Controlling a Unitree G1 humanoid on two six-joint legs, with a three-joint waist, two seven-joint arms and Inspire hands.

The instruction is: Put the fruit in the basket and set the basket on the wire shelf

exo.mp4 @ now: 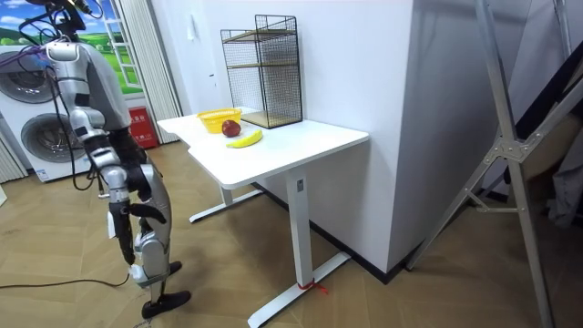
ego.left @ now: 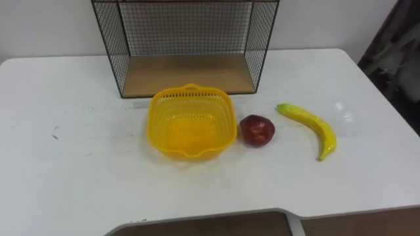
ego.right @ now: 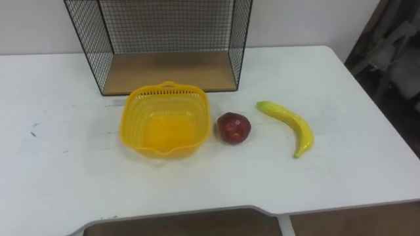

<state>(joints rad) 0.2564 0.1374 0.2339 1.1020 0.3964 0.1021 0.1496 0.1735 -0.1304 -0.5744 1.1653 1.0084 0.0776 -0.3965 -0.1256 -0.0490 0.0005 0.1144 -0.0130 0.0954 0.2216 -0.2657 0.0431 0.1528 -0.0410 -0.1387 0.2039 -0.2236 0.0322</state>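
Observation:
A yellow plastic basket stands empty on the white table, just in front of the wire shelf with its wooden floor. A dark red apple lies right beside the basket's right rim. Further right lies a yellow banana, curved, with its tip toward the table's front edge. In the room view the robot stands a step back from the table's end, and its right hand hangs low at its side, away from the fruit.
The shelf is open toward me and backs against the wall. The table's front edge runs a good way in front of the basket. Washing machines stand behind the robot, and a metal frame at the room view's right.

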